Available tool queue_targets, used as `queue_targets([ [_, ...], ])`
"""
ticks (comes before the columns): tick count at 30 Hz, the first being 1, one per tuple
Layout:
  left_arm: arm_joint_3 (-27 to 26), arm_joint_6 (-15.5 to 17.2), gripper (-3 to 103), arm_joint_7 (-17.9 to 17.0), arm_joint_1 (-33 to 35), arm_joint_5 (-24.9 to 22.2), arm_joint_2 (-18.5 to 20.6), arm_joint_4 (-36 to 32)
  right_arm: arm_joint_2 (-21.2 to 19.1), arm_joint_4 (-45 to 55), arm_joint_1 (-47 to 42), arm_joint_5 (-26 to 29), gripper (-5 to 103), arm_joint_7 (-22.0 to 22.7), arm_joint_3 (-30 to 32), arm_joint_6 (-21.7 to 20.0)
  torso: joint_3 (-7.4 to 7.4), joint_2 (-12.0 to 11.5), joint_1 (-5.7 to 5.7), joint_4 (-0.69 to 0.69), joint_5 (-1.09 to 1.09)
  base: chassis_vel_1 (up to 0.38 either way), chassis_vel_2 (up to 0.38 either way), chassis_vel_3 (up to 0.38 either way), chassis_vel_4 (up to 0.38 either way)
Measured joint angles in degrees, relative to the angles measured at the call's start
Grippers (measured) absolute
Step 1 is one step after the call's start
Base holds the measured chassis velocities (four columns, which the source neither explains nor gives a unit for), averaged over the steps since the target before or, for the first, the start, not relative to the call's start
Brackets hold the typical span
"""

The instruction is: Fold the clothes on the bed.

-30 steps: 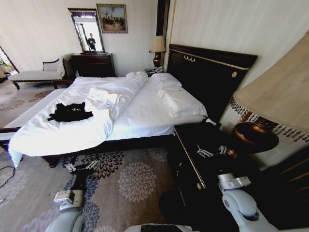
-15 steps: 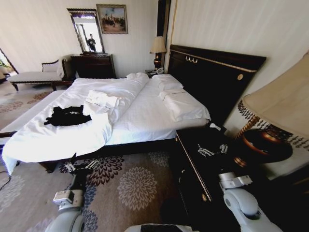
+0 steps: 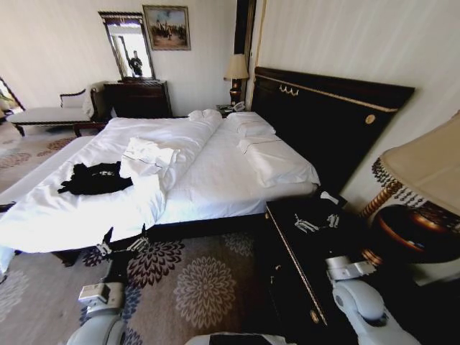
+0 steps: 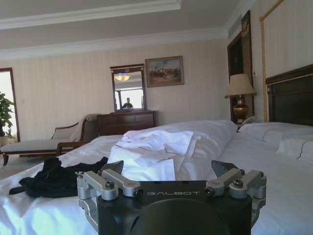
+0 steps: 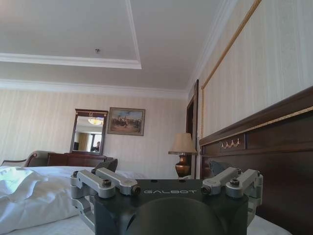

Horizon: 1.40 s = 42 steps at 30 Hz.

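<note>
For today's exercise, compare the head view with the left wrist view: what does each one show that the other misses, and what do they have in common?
Head view alone: the patterned carpet, the dark nightstand with the right gripper open above it, and the lampshade near it.

Left wrist view alone: the ceiling moulding and a potted plant by the doorway.

Both: the black T-shirt crumpled on the bed, the white folded duvet, the mirror, the painting, the far bedside lamp, and the left gripper, open.
</note>
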Motion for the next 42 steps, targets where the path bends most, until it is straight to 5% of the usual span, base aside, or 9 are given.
queue_targets([
  [42, 0.0, -0.6, 100, 0.1, 0.6, 0.6, 0.0, -0.3, 0.1, -0.6, 0.4, 0.3, 100, 0.3, 0.4, -0.2, 0.0, 0.0, 0.0, -0.01, 0.0, -0.122, 0.12, 0.118, -0.125],
])
